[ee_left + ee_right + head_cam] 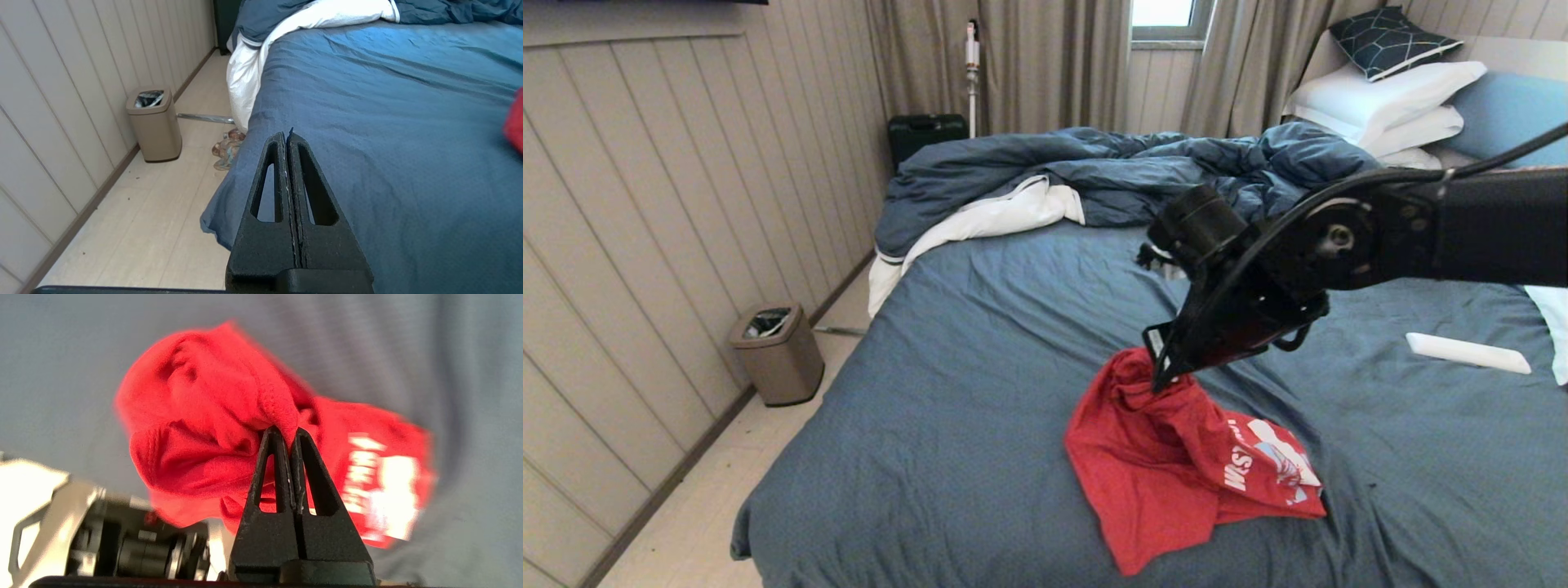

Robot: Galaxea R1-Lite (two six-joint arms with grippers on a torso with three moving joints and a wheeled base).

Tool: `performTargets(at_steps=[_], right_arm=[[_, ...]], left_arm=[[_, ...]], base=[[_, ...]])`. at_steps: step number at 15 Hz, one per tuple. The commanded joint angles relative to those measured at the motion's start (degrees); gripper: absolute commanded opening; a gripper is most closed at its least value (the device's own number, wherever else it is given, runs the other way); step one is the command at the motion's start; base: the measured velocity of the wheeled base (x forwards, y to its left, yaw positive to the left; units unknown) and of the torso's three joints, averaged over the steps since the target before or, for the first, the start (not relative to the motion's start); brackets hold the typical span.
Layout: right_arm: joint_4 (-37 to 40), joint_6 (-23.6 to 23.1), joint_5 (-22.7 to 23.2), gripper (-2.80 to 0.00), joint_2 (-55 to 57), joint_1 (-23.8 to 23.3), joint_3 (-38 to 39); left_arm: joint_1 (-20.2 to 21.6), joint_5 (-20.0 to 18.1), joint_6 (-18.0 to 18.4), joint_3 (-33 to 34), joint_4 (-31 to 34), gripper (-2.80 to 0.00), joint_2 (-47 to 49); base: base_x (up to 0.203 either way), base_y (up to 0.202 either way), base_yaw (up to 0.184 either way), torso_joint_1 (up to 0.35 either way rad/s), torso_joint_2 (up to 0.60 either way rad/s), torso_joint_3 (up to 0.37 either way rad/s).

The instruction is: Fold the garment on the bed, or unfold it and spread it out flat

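Red crumpled thin T-shirt stretches diagonally toward the blue-grey sheeted bed's near edge; right gripper pinches its far fold; left gripper closed, empty, beside the bed's left edge.

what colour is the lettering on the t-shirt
White, on the bright red T-shirt; the head view shows it best, beside a pale graphic.

Garment: thin soft red cloth, matt. Bed sheet: blue-grey textured weave. Right gripper fingers: black, rough grainy plastic.
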Motion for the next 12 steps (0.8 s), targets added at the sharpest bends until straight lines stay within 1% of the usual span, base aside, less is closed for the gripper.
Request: performTargets(at_steps=[1,4,8,12], right_arm=[[0.24,-1.04,0.23,-2.8,-4.81,-6.15,0.51],[0.27,-3.94,1.55,-2.8,-7.73,-16.31,1.27],[-0.11,-7.16,7.7,-2.8,-9.28,-29.85,3.56],[-0.36,-10.96,13.56,-2.8,-7.08,-42.77,3.77]], left_arm=[[0.02,-0.04,-0.01,0.0,-0.04,-2.8,0.07],[0.02,-0.04,-0.01,0.0,-0.04,-2.8,0.07],[0.02,-0.04,-0.01,0.0,-0.04,-2.8,0.07],[0.02,0.04,-0.01,0.0,-0.04,-2.8,0.07]], base=[[0.0,0.0,0.0,0.0,0.0,0.0],[0.0,0.0,0.0,0.0,0.0,0.0],[0.0,0.0,0.0,0.0,0.0,0.0],[0.0,0.0,0.0,0.0,0.0,0.0]])
